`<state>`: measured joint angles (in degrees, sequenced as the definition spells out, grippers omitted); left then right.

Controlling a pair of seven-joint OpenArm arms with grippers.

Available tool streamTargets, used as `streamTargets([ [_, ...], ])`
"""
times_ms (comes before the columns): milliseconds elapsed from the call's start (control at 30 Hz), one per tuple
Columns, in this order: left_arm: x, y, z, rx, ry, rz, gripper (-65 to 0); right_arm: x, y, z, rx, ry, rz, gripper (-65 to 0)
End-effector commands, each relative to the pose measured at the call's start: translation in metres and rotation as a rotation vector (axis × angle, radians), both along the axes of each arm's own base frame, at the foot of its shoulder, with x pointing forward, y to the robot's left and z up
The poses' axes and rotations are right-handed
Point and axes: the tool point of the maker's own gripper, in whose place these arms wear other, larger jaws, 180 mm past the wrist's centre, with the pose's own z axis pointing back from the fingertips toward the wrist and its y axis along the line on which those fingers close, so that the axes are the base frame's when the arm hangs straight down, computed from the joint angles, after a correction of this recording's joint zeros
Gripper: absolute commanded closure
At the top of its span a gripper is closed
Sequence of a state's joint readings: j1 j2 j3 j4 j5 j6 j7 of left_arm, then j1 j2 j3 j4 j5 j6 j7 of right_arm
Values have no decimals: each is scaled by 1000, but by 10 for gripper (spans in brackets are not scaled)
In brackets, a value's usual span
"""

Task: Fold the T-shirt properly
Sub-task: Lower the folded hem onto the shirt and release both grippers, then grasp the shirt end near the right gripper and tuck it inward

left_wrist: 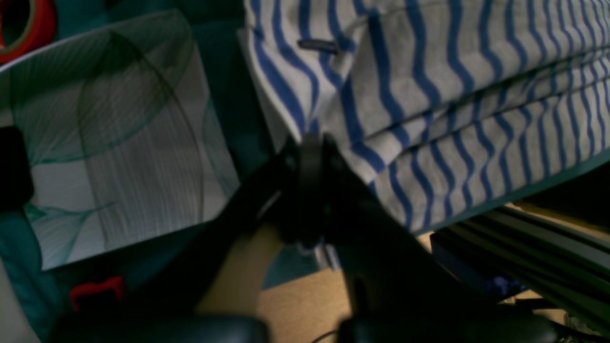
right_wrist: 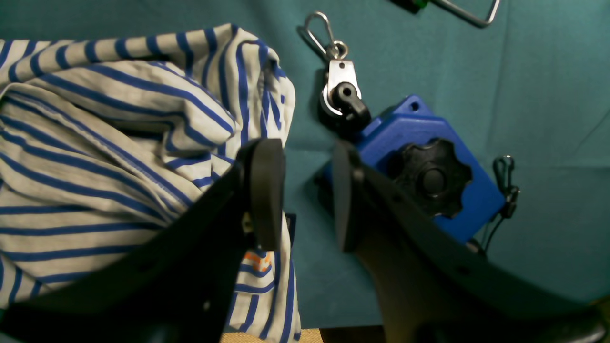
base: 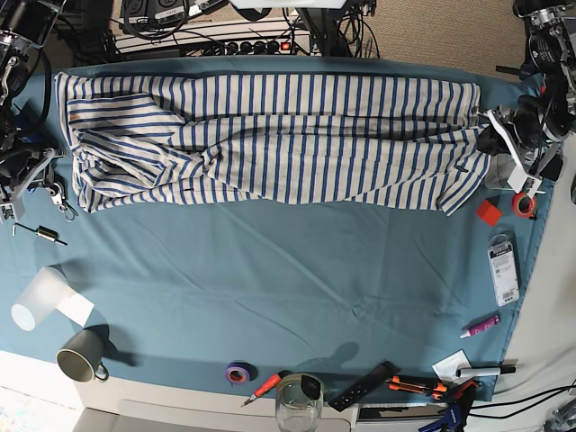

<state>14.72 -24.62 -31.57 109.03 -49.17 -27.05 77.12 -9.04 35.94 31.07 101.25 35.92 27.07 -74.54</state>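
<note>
The blue-striped cream T-shirt (base: 270,139) lies in a long band across the far part of the teal cloth (base: 288,279). My left gripper (base: 492,137) is at the shirt's right end. In the left wrist view its fingers (left_wrist: 310,143) are together at the shirt's (left_wrist: 452,95) folded corner, seemingly pinching the edge. My right gripper (base: 43,173) is at the shirt's left end. In the right wrist view it (right_wrist: 305,195) is open and empty, with the rumpled shirt (right_wrist: 95,166) just left of its left finger (right_wrist: 264,190) and bare teal cloth in the gap.
A blue tool with a black knob (right_wrist: 429,176) and a metal clip (right_wrist: 340,81) lie near my right gripper. A red tape roll (base: 523,204), red block (base: 487,212) and packet (base: 503,267) sit near the right edge. Cups (base: 36,299), a mug (base: 79,362), a jar (base: 299,400) and tools line the front.
</note>
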Motion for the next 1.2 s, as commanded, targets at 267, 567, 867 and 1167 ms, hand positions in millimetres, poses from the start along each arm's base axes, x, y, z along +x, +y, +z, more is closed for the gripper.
streamTargets([
  [267, 6, 3, 11, 6, -38, -7, 0, 20, 37, -7, -16, -51, 176, -189],
  [567, 6, 3, 11, 6, -38, -8, 0, 35, 49, -29, -175, 13, 195, -189],
  [867, 6, 3, 11, 6, -39, -8, 0, 24, 51, -62, -142, 113, 198, -189],
  [1167, 6, 3, 11, 6, -40, -8, 0, 23, 43, -70, -121, 118, 152, 0],
])
